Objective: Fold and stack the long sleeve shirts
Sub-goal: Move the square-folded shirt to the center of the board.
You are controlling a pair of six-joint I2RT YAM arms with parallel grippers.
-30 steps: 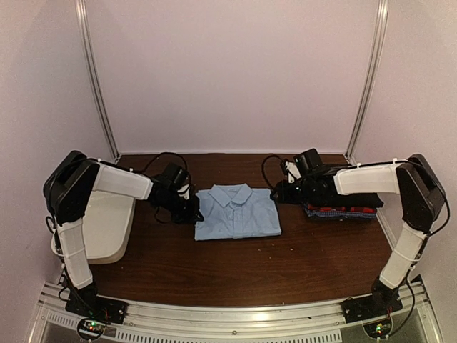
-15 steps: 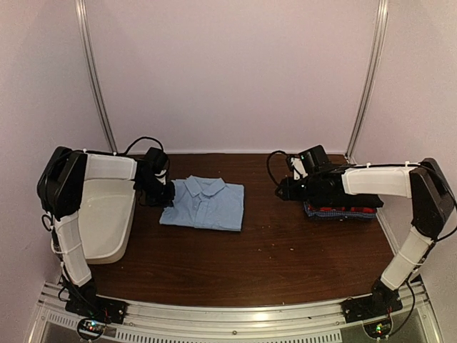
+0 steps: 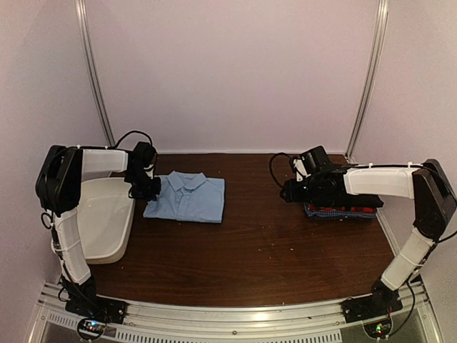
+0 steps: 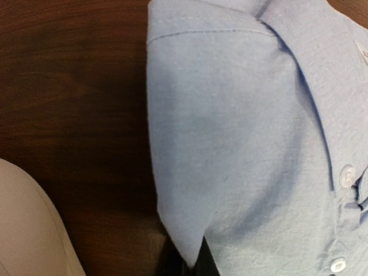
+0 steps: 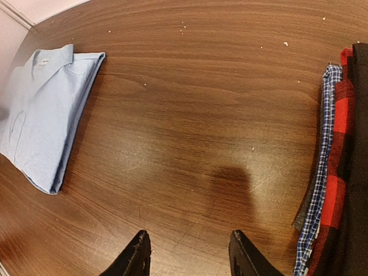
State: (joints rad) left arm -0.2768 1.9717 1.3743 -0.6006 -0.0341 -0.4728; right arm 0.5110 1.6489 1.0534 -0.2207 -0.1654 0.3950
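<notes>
Stacking step: left gripper (image 3: 152, 187) clamped on folded light blue shirt (image 3: 187, 199); right gripper (image 5: 188, 237) apart, empty, beside the stack (image 5: 339, 172). Next: release shirt.

FOLDED AND WAITING: A blue shirt (image 3: 186, 198), light in shade and folded into a tidy rectangle, lies flat and slightly askew on the left half of the table (image 3: 271, 243), collar toward the back, button front up. Well apart at the right edge sits a stack (image 3: 339, 211): black shirt (image 5: 361, 115) on top, red check shirt (image 5: 339, 172) beneath, blue check shirt (image 5: 323, 132) lower.
</notes>
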